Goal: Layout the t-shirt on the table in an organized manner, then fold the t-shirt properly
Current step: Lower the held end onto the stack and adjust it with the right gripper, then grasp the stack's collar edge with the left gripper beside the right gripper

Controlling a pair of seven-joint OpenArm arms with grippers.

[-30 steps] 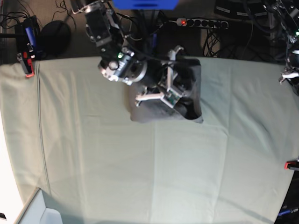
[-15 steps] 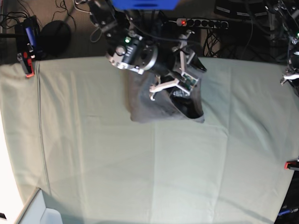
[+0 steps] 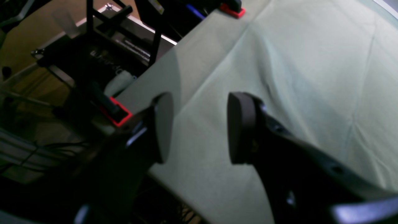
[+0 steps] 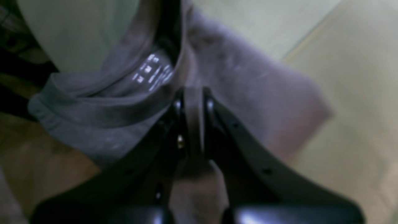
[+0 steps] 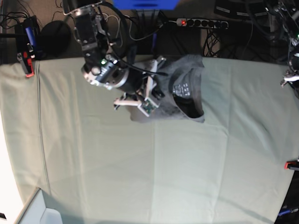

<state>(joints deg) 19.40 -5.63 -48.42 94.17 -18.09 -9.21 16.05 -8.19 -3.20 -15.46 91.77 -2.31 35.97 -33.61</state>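
Observation:
The dark grey t-shirt [image 5: 187, 100] lies bunched near the back middle of the table [image 5: 154, 172], its collar open and a white printed label [image 5: 180, 88] showing. My right gripper [image 5: 157, 85] sits at the shirt's left side. In the right wrist view the right gripper [image 4: 192, 91] is shut, with the t-shirt [image 4: 242, 77] beyond its fingers and nothing pinched between them. My left gripper [image 3: 200, 99] hangs open over the table's cloth edge [image 3: 202, 161] with nothing between its pads. The base view shows only part of the left arm [image 5: 290, 74], at the right edge.
Red clamps [image 5: 29, 70] [image 5: 290, 164] hold the cloth at the table's edges; another clamp [image 3: 116, 113] is close to the left gripper. A white box [image 5: 42, 212] sits at the front left corner. Cables and a power strip [image 5: 201, 22] lie behind the table.
The right gripper stood nearly shut over the shirt half a second ago and has now closed a little further. Its arm swung left, and the collar with its label now shows. The left arm has stayed still.

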